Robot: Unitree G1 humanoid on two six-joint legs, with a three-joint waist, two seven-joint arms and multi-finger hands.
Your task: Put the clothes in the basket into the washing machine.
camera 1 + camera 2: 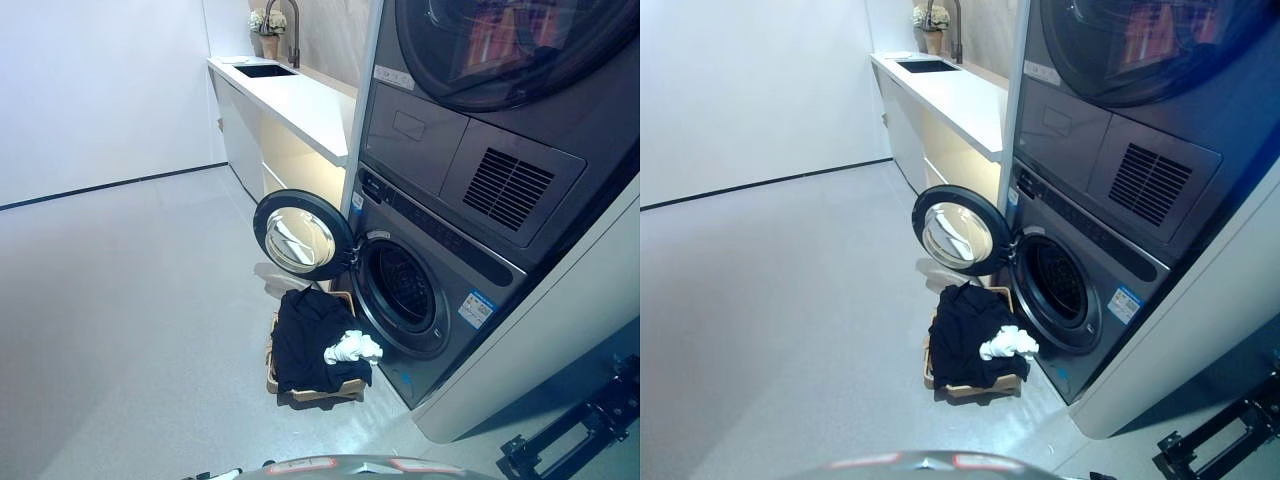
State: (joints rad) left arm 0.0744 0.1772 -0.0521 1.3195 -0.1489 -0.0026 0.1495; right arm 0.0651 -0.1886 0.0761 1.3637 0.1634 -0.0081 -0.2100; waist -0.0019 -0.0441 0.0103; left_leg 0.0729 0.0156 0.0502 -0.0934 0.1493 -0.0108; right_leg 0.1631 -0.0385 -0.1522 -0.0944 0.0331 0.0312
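Note:
A low wooden basket [322, 391] stands on the floor right in front of the washing machine [440, 290]. Black clothes [312, 335] fill the basket and drape over its sides. A small white garment [352, 348] lies on top of them at the side nearest the machine. The machine's round door [303, 235] is swung open to the left, and its dark drum opening [404, 288] shows behind the basket. A second machine [500, 90] is stacked on top. Only the tips of my hands show, at the bottom edge of the views.
A white counter [290, 100] with a sink [264, 70], a tap and a plant pot runs along the wall left of the machines. A black metal frame [570, 430] lies on the floor at the lower right. Grey floor [130, 320] spreads out to the left.

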